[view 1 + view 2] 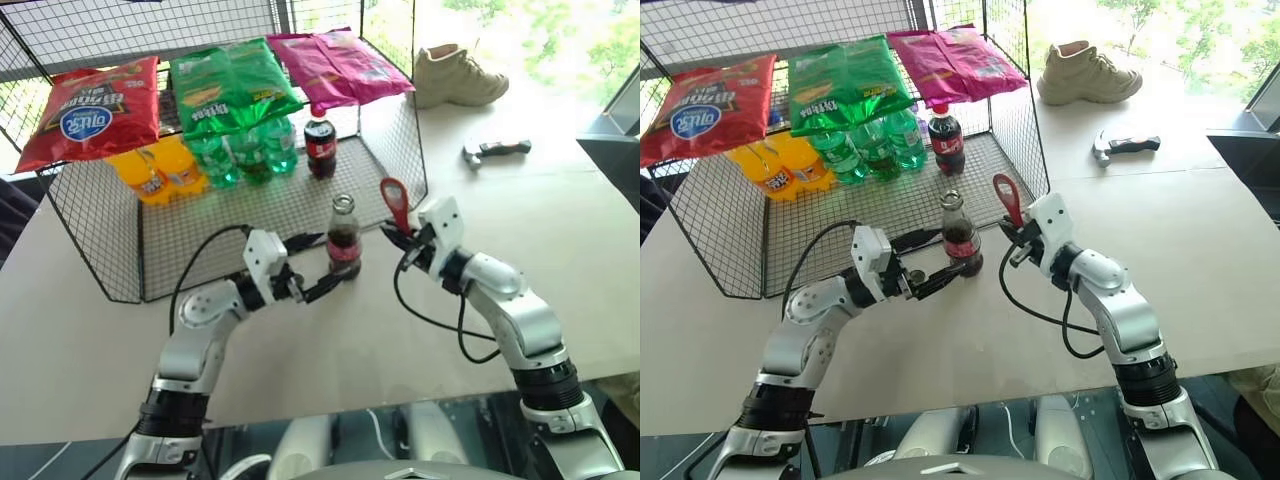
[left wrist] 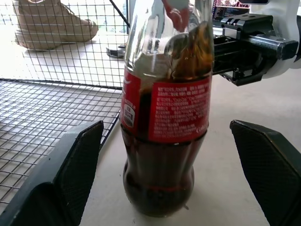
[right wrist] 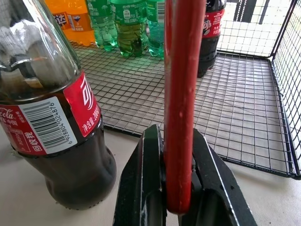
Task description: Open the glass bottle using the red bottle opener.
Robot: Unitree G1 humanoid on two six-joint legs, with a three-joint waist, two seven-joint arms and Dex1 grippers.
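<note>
Right end effector (image 3: 178,197) grips red bottle opener (image 3: 183,94) handle.

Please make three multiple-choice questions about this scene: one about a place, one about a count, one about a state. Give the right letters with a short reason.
1. Where does the glass bottle stand?
A. on the table beside the wire rack
B. on top of the rack
C. next to the shoe

2. How many snack bags lie on the wire rack?
A. one
B. three
C. five

3. What is the right gripper doing?
A. hanging open
B. shut on the red bottle opener
C. gripping the bottle

Answers:
1 A: its base rests on the table at the rack's front edge.
2 B: red, green and pink bags.
3 B: its fingers clamp the handle.
</note>
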